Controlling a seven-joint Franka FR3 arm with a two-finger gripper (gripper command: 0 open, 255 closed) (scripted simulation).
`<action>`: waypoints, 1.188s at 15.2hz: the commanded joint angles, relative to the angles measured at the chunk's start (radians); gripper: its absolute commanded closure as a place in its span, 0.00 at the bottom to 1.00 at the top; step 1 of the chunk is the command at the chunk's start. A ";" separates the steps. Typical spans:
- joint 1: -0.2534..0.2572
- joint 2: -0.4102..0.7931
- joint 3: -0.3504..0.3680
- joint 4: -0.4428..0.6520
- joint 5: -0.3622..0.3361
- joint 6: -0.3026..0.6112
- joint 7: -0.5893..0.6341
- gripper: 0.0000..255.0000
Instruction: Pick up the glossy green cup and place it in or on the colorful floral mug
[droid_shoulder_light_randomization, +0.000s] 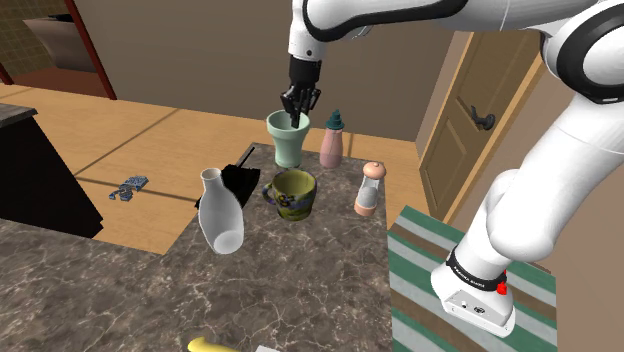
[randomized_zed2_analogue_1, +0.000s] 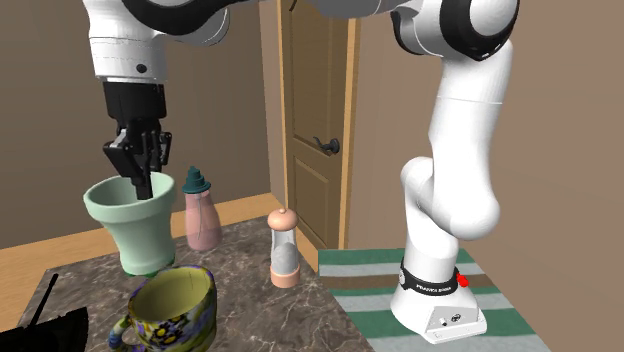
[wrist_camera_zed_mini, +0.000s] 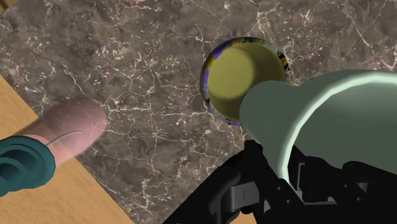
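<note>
Upper centre in the shoulder view, the gripper (droid_shoulder_light_randomization: 298, 112) clasped the rim of the pale green cup (droid_shoulder_light_randomization: 288, 143). Around it stood one floral mug (droid_shoulder_light_randomization: 292, 193), one white vase (droid_shoulder_light_randomization: 221, 212), one pink bottle (droid_shoulder_light_randomization: 332, 142) and one grinder (droid_shoulder_light_randomization: 369, 190).

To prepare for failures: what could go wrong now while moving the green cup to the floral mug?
The tool pinches the green cup by one side of its rim, so it may tilt or slip.
The cup's mouth looks at least as wide as the floral mug, so it may sit high and topple.
The pink bottle stands close and could be knocked.
</note>
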 joint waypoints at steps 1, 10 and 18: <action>0.000 -0.001 0.000 -0.029 0.001 0.029 -0.003 1.00; 0.001 0.010 0.002 -0.138 0.005 0.148 -0.013 1.00; 0.002 0.013 0.002 -0.151 0.005 0.164 -0.014 1.00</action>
